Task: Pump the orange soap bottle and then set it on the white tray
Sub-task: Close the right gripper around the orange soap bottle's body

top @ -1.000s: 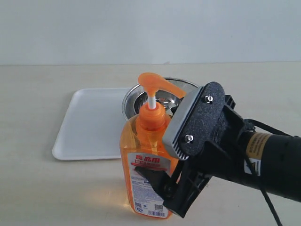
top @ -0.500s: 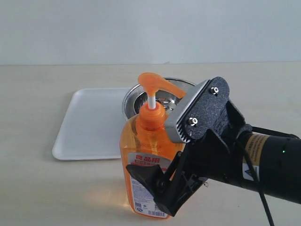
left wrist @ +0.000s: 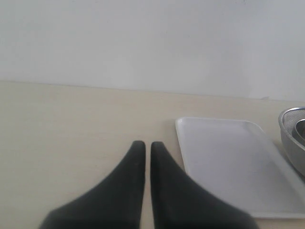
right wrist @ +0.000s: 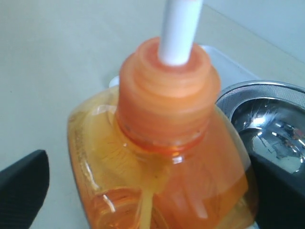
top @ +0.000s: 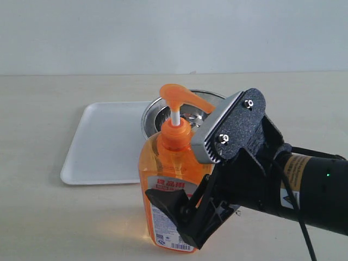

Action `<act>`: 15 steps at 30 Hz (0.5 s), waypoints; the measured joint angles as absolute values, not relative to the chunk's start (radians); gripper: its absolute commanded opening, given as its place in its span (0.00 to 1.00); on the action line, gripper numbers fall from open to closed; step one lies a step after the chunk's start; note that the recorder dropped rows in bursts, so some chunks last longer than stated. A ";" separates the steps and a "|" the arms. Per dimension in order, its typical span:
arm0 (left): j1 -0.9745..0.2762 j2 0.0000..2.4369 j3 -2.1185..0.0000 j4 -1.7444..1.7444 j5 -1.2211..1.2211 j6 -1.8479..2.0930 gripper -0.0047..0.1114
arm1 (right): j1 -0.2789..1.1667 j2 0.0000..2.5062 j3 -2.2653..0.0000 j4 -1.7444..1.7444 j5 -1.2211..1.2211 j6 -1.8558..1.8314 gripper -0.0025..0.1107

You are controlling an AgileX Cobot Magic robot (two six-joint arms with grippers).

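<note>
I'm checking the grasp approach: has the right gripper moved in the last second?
Yes. Judged against the unmoved orange soap bottle, the right gripper has shifted: its lower finger crept left across the bottle's front while its upper grey pad tilted upward.

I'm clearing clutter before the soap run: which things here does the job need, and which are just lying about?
Needed: orange soap bottle, white tray, right gripper open around the bottle.
Just lying about: steel mesh bowl beside the tray.

Lab-style test bench: a plain beige tabletop [top: 38, 217] meets a blank pale wall [top: 81, 32] at the far edge (black robot arm [top: 318, 190] near right).
</note>
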State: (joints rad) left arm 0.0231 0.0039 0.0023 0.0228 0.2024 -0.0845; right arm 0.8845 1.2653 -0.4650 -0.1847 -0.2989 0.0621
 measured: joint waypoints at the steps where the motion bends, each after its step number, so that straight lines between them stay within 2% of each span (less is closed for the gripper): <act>1: 0.023 0.004 0.002 0.023 0.202 -0.085 0.08 | 0.884 1.265 -0.465 -0.185 -0.299 0.070 0.94; 15: 0.023 0.004 0.002 0.023 0.202 -0.085 0.08 | 0.884 1.265 -0.465 -0.185 -0.299 0.106 0.94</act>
State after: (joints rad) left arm 0.0231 0.0039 0.0023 0.0228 0.2024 -0.0845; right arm 0.8845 1.2653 -0.4650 -0.1847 -0.2989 0.1064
